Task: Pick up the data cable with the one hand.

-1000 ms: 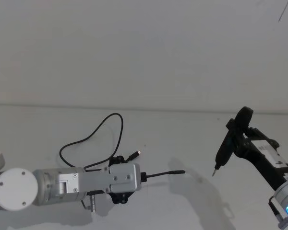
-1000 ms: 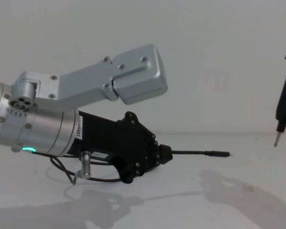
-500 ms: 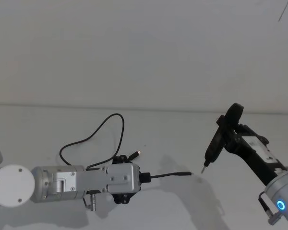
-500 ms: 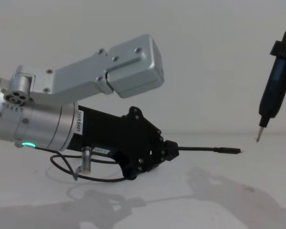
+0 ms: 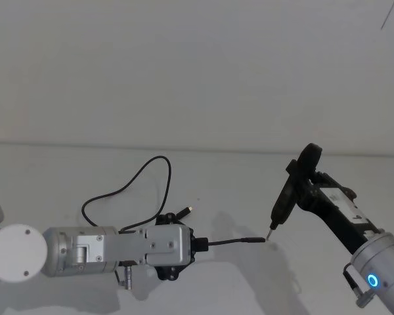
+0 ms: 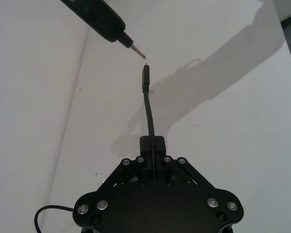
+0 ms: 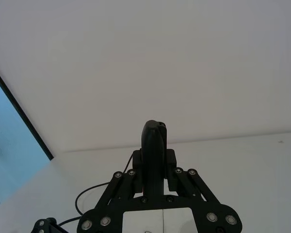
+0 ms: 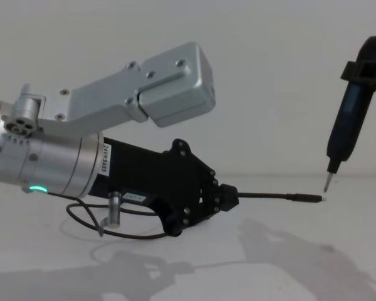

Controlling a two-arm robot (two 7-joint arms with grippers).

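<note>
The black angular two-finger left claw [image 5: 198,242], low over the white tabletop [image 5: 65,172], is clamped on the thin dark grey-black data cable [image 5: 233,241]. One plug branch juts forward and the rest lies looped behind. The grasp looks made, so a steady lift should follow. The right claw [image 5: 306,187] grips a dark pen-shaped tool [image 5: 285,197], whose tip has drawn nearer and is now just beside the plug.

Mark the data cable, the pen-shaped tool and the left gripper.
data cable [image 6: 148,111], left wrist view, straight stretch below its plug.
pen-shaped tool [image 8: 346,125], chest view, middle of the barrel.
left gripper [image 8: 229,196], chest view, between the fingertips clamping the cable.
</note>
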